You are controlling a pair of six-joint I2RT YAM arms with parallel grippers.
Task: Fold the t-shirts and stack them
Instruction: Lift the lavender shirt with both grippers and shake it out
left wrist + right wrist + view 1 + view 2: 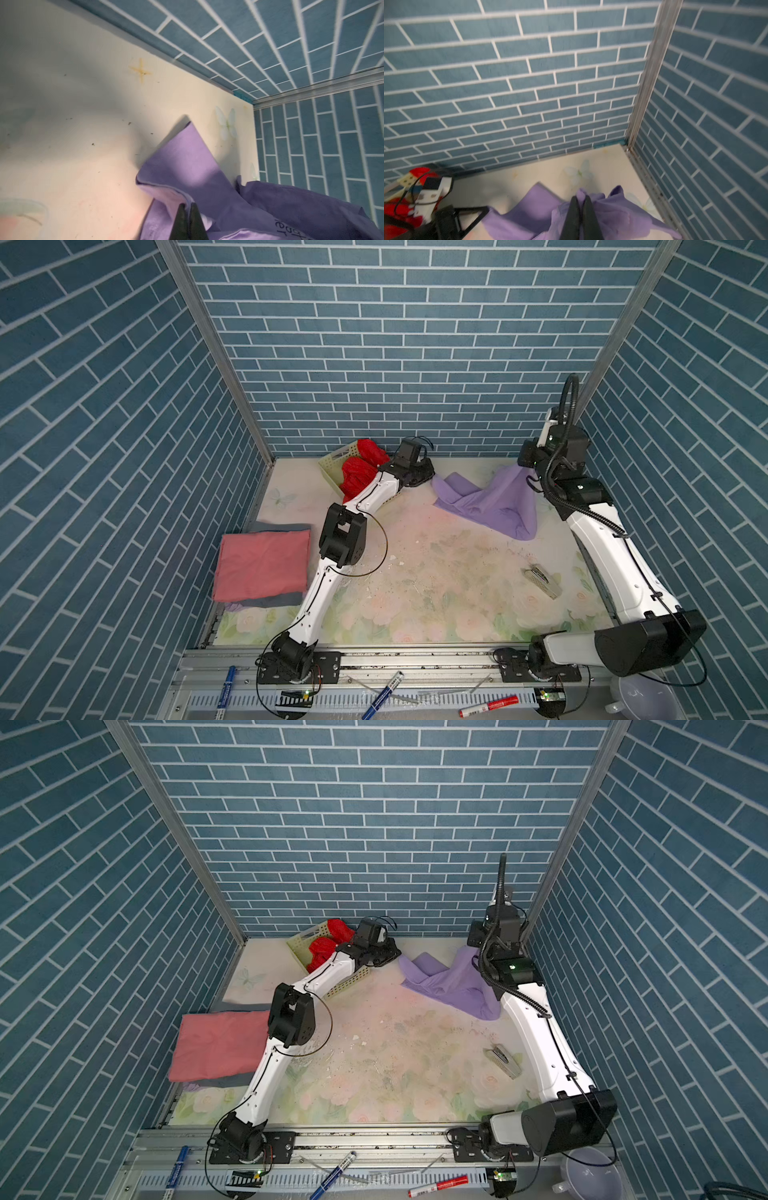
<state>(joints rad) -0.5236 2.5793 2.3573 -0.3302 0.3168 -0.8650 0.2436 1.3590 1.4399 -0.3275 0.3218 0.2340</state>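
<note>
Salmon-pink tee [262, 564] lay folded on the grey tee [270, 599], near left. Farther back, left gripper [188, 205] and right gripper [580, 198] each clamped an edge of the lilac tee [494, 502], seemingly spreading it; next it needed pulling taut, flat. Red tee [357, 472] sat in the basket [330, 468].
</note>
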